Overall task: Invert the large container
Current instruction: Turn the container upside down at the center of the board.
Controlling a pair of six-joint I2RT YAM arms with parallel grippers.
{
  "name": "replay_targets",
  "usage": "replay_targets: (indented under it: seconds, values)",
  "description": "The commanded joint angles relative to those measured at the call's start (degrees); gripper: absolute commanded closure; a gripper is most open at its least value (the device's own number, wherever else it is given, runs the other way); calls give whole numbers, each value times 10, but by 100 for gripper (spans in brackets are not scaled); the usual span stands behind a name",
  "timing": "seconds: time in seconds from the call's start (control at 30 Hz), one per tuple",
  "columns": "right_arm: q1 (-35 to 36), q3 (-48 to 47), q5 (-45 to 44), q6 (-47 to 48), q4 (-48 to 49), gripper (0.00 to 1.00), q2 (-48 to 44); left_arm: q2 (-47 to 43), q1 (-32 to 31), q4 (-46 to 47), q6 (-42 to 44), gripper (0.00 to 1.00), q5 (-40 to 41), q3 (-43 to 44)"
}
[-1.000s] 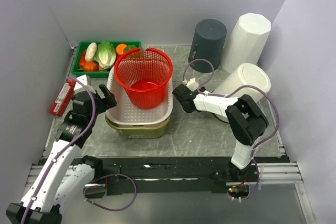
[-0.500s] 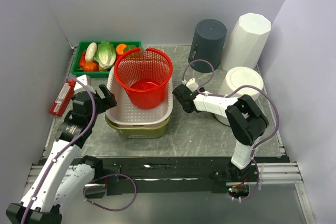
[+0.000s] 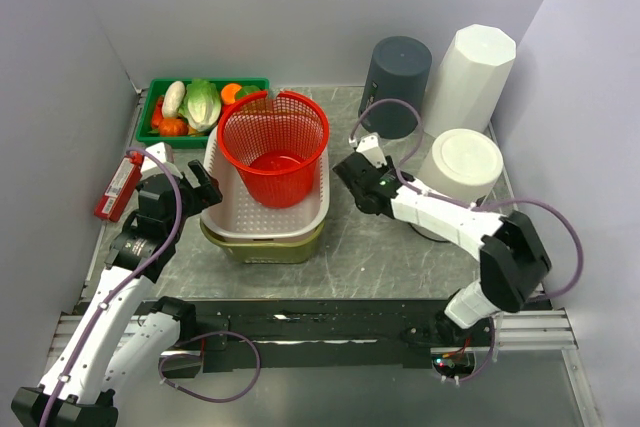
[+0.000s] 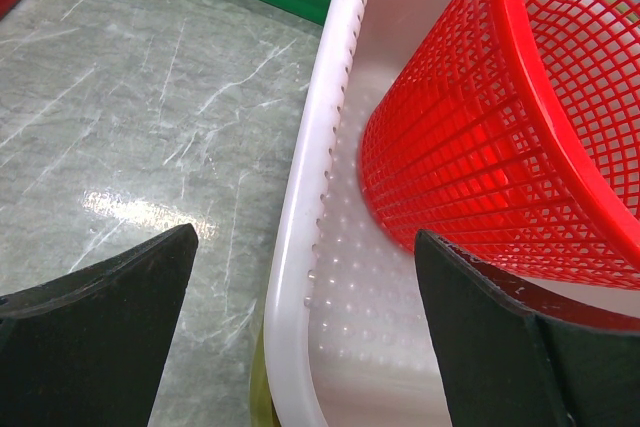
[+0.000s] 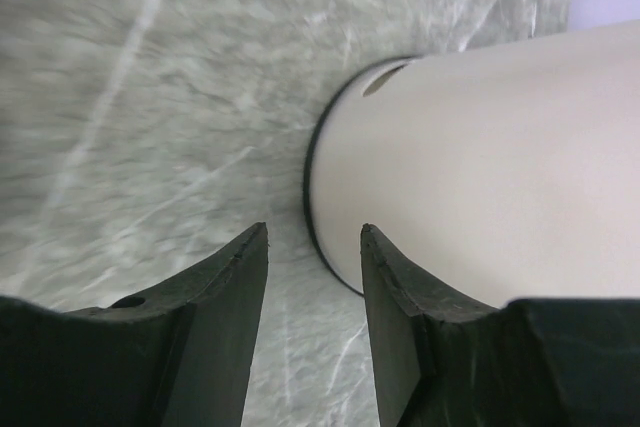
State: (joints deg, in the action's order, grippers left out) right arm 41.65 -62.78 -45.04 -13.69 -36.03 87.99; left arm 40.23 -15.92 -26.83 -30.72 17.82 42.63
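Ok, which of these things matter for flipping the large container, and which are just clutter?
Job: white round plastic container, right gripper.
Lying about: red mesh basket, white perforated tub, green tray of vegetables, dark grey round bin, tall white faceted bin, flat red box.

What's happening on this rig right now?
The large white container stands rim-down on the table at the right, so the flip is still to be done. The right gripper is near it, jaws apart and empty. The left gripper is wide open, straddling the white basket rim beside the red basket, gripping nothing.
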Motion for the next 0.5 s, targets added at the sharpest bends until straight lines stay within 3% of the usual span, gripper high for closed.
replay_targets:
  seconds: [0.0, 0.3, 0.47]
  values:
    - [10, -25, 0, -14, 6, 50, -84, -2, 2, 22, 2, 4, -8, 4]
    - [10, 40, 92, 45, 140, 44, -300, -1, 2, 20, 3, 4, -8, 5]
    - [-10, 50, 88, 36, 142, 25, -383, -2, 2, 22, 3, 4, -10, 3]
